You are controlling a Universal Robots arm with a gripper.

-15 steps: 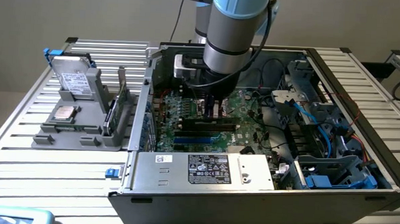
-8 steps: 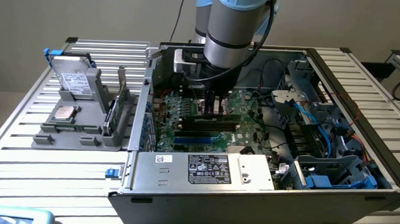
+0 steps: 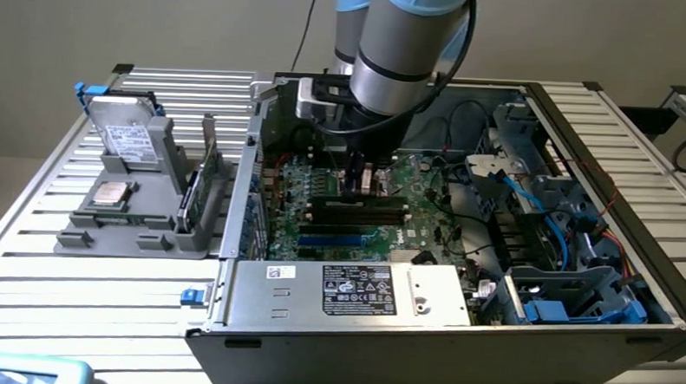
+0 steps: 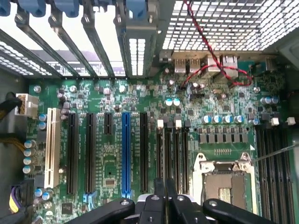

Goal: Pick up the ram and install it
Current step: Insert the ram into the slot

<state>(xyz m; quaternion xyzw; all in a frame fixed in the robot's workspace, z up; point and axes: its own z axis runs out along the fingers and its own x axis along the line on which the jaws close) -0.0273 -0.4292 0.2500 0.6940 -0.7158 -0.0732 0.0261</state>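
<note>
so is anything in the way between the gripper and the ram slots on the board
Nothing visible. The shut gripper hangs over the empty black memory slots beside the CPU socket; the red and black wire lies away from them, near the rear ports. Whether it holds the ram I cannot tell.

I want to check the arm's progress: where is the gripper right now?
In the exterior view the gripper is down inside the open computer case, over the memory slots next to the CPU socket.
</note>
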